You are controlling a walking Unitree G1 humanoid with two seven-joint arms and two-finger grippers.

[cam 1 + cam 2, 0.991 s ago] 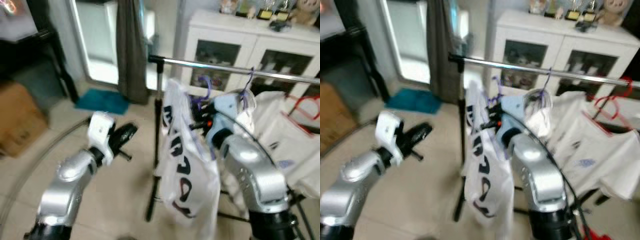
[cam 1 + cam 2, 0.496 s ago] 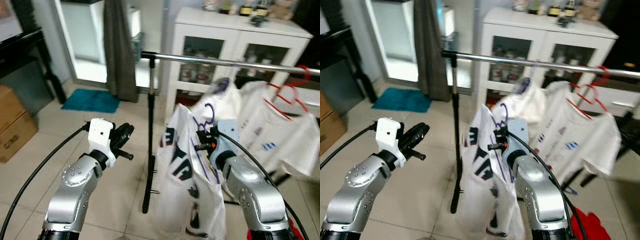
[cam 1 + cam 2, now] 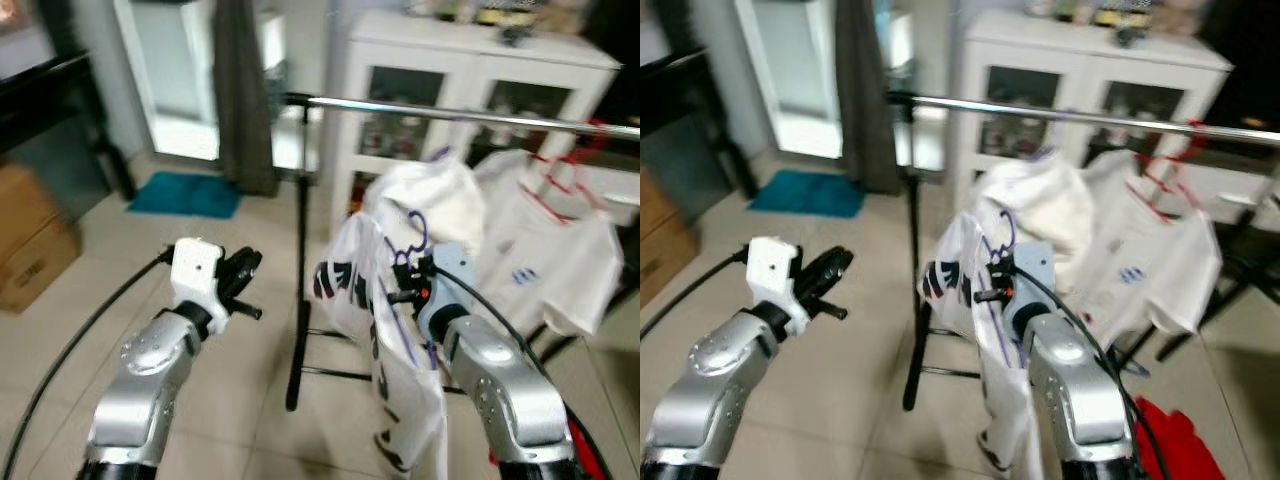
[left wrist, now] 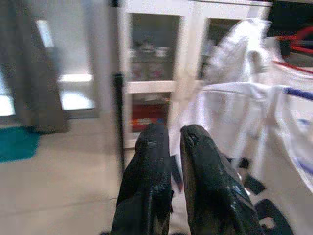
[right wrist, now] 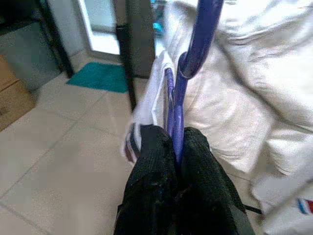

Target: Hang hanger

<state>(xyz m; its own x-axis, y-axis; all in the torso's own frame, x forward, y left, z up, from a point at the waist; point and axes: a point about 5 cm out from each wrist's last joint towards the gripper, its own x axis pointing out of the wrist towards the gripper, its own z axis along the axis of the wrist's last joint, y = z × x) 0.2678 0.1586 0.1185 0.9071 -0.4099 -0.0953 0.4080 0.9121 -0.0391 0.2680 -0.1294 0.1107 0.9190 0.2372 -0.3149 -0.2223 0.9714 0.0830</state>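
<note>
Right gripper [image 5: 174,147] clamps your purple hanger [image 5: 188,63] with its white printed shirt [image 3: 385,340], forearm raised, well below the chrome rail [image 3: 470,115]. Your left gripper [image 4: 171,147] points forward beside the rack's black post [image 3: 300,270], fingers pressed together on nothing.

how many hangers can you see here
3, maybe more hidden under clothes. A purple hanger with a white shirt sits pinched in the right claw, below the rail. Another purple hanger and a red hanger hold clothes on the rail.
</note>
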